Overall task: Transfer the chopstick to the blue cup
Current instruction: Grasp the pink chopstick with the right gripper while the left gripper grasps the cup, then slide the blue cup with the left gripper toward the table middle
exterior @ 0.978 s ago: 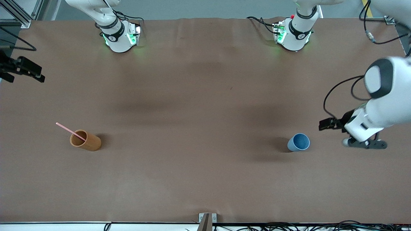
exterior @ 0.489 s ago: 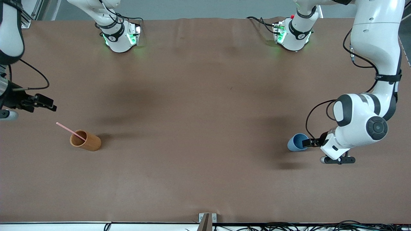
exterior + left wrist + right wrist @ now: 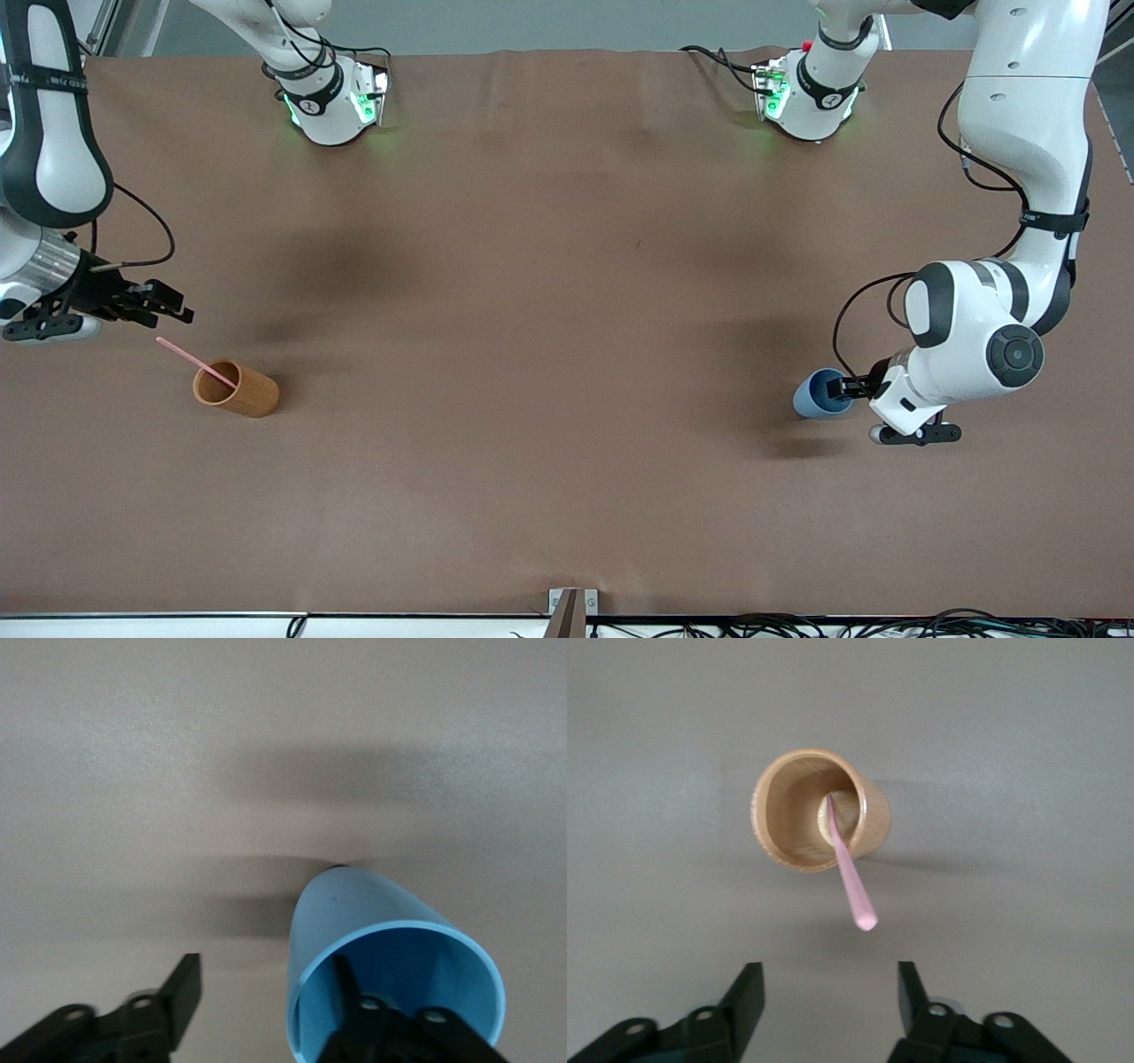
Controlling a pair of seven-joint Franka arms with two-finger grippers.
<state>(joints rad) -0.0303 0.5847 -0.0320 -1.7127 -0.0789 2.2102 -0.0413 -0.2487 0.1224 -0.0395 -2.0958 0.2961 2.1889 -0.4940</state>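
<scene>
1. Front view: the right gripper (image 3: 173, 310) hangs just above the free tip of the pink chopstick (image 3: 186, 356), which leans out of the upright orange-brown cup (image 3: 237, 390) at the right arm's end of the worktop (image 3: 549, 354). The jaws are spread, nothing between them. At the left arm's end, the left gripper (image 3: 849, 387) sits at the rim of the blue cup (image 3: 815, 394), which stands upright on the worktop, well apart from the orange-brown cup.

2. Left wrist view: the left gripper (image 3: 266, 1010) has its jaws spread astride the wall of the blue cup (image 3: 354, 912). One finger (image 3: 350, 988) is inside the mouth, the other finger (image 3: 184, 988) stands outside, apart from the wall. They are not yet pinching the rim. No stick is in the cup.

3. Right wrist view: the right gripper (image 3: 828, 997) has its jaws spread, with one fingertip (image 3: 747, 992) to either side of an empty gap. The chopstick (image 3: 849, 877) stands with its foot in the orange-brown cup (image 3: 819, 811) and its rounded tip just ahead of the gap, roughly on the midline but not yet between the jaws.

4. Step in hand, as I judge it: both arms are on approach, the right arm to pick the stick, the left arm to steady the receiving cup.

5. Next move: the right gripper should advance until the stick's upper end lies between the jaws, then pinch and lift it clear of the orange-brown cup. The left jaws should close on the blue wall without tipping it.
</scene>
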